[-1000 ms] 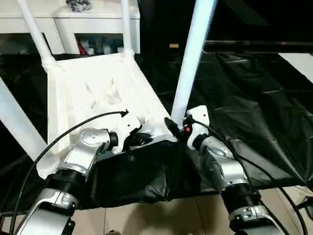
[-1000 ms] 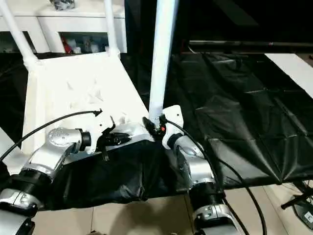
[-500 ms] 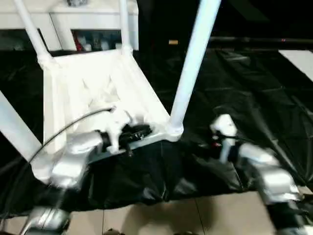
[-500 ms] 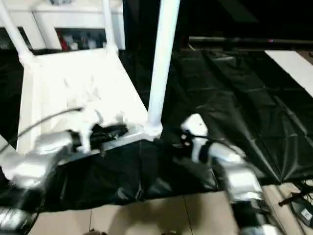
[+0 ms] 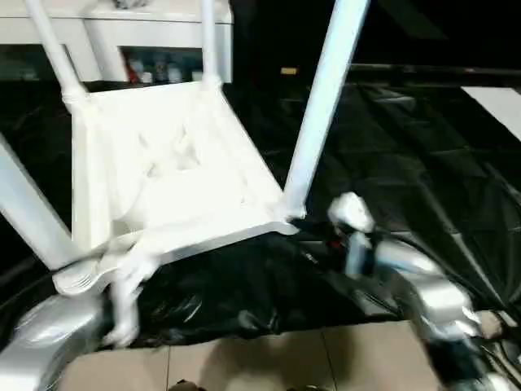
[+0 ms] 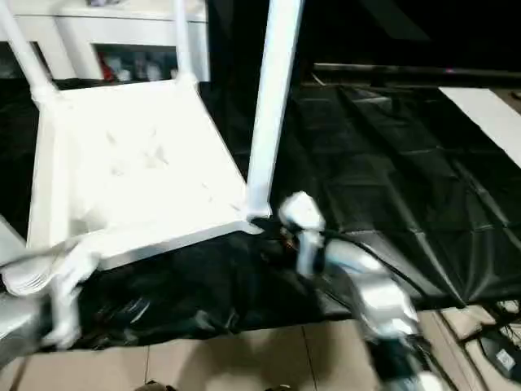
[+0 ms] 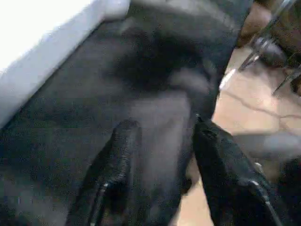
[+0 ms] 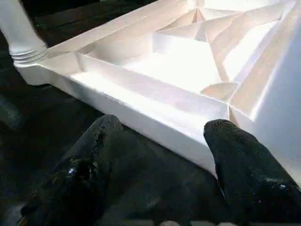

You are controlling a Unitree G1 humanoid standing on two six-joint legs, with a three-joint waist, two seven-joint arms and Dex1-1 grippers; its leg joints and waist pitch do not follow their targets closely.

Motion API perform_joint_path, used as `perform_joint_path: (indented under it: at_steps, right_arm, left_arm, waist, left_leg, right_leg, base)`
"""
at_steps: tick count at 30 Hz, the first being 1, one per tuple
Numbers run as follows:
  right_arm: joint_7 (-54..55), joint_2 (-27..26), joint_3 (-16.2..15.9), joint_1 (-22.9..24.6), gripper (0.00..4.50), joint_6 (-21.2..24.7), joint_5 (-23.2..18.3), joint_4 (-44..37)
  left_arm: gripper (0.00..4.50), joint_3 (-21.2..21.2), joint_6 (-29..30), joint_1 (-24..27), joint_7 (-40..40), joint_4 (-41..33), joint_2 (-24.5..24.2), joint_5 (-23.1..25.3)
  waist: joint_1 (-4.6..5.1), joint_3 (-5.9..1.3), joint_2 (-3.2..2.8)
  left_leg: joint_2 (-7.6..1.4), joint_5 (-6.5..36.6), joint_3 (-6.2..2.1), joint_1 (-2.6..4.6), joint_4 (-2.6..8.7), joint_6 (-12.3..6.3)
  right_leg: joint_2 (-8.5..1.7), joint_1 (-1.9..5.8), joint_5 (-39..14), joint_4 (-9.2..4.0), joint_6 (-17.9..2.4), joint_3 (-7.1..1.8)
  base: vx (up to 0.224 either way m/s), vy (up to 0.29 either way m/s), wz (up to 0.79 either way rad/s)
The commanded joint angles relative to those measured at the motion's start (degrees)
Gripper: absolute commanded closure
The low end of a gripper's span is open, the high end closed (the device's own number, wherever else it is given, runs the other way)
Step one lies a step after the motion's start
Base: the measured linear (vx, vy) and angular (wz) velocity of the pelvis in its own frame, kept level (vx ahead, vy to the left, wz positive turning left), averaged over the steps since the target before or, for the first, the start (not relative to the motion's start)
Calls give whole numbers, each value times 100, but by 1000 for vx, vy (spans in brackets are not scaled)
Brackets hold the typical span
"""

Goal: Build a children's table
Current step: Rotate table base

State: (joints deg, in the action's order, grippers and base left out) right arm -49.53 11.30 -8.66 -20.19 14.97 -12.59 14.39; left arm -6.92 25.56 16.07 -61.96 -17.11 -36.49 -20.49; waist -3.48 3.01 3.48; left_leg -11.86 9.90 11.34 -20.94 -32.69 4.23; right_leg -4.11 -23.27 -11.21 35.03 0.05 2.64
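upside-down white tabletop (image 5: 163,175) lying on a black plastic sheet (image 5: 423,163), ribbed underside facing up, filling the centre-left of the head views. four white tubular legs standing up out of the corner sockets: far left leg (image 5: 53,53) and far right leg (image 5: 207,41) at the top of the frame, near right leg (image 5: 321,106) rising tall through the upper middle, near left leg (image 5: 28,212) slanting off the left edge. white cabinet (image 5: 122,24) across the top left, behind the far legs. tan floor (image 5: 269,358) along the bottom edge, in front of the sheet.

left gripper (image 7: 162,134) seen in its wrist view with both black fingers (image 7: 120,150) spread apart, nothing between them, hanging over the black sheet with a white edge of the tabletop in the upper left of that picture. silver left forearm (image 5: 45,342) blurred in the lower left corner of the head views, just below the near left corner socket.

right gripper (image 8: 162,129) likewise spread wide, empty, black fingers (image 8: 240,160) pointing at the tabletop's near side wall without touching it, a leg base in its socket at the upper left of that wrist picture. silver right forearm (image 5: 423,285) in the lower right of the head views, just beside the near right leg's foot.
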Motion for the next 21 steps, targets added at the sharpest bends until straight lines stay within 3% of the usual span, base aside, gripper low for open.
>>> perform_joint_path:
  at_steps: [1,2,6,7,8,12,16,18,19,20,21]
  right_arm:
    - [273,-74,-8,-131,125,-251,170,281]
    - [527,-196,86,-296,125,-394,235,583]
    - [941,-250,257,-522,125,-561,339,1019]
    - [1185,-226,395,-653,125,-669,372,1276]
    - [1456,-189,553,-798,125,-776,397,1576]
    - [2002,-84,779,-1050,125,-1059,509,2139]
    - [2481,149,903,-1311,125,-1336,643,2822]
    - [2387,240,889,-1334,125,-1421,648,2970]
    - [2330,242,875,-1317,125,-1415,647,2950]
    - [2124,231,829,-1231,125,-1368,628,2836]
    - [2084,227,819,-1212,125,-1358,626,2812]
  left_arm:
    - [228,-291,-139,190,-128,-41,-152,47]
    - [210,-610,-254,493,-205,41,-339,50]
    - [188,-1021,-263,758,-203,124,-540,-31]
    - [179,-1303,-385,831,-277,295,-626,-84]
    - [158,-1578,-566,914,-369,466,-696,-131]
    - [131,-1988,-772,1049,-499,623,-749,-263]
    - [105,-2249,-779,816,-499,653,-764,-536]
    - [92,-2193,-737,352,-307,436,-510,-905]
    - [80,-2154,-723,242,-257,396,-446,-984]
    - [64,-1979,-699,-164,-90,281,-242,-1194]
    - [62,-1940,-696,-246,-60,261,-205,-1232]
  waist:
    - [6,-232,-119]
    - [-3,-230,-106]
    - [-20,-241,-87]
    - [-28,-237,-56]
    - [-38,-233,-80]
    - [-33,-238,-68]
    - [-92,-248,-25]
    - [-136,-271,1]
    - [-142,-267,16]
    - [-143,-285,77]
    - [-166,-280,33]
  left_leg:
    - [-173,2144,-121,116,456,156]
    - [-177,2174,-120,129,460,182]
    - [-169,2149,-98,156,456,201]
    - [-166,2124,-97,146,459,192]
    - [-157,2128,-97,146,460,205]
    - [-154,2259,-87,193,456,305]
    - [-146,2265,-72,202,437,304]
    - [-139,2125,-61,208,416,278]
    - [-130,2017,-57,171,411,250]
    - [-137,1872,-58,146,400,222]
    - [-140,1875,-64,165,405,242]
  right_leg:
    - [-297,93,-2206,-514,-744,-250]
    - [-295,78,-2141,-509,-746,-257]
    - [-269,85,-1726,-459,-855,-266]
    - [-268,95,-1723,-462,-845,-265]
    - [-278,90,-1753,-467,-828,-268]
    - [-254,77,-1666,-455,-838,-257]
    - [-252,92,-1538,-434,-828,-263]
    - [-254,107,-1363,-406,-872,-263]
    - [-261,135,-1207,-387,-911,-269]
    - [-269,172,-1097,-368,-913,-267]
    - [-269,159,-1123,-362,-910,-263]
  base:
    - [0,0,0]
    - [0,0,0]
    - [0,0,0]
    - [0,0,0]
    - [0,0,0]
    - [0,0,0]
    - [0,0,0]
    - [0,0,0]
    - [0,0,0]
    - [0,0,0]
    - [0,0,0]
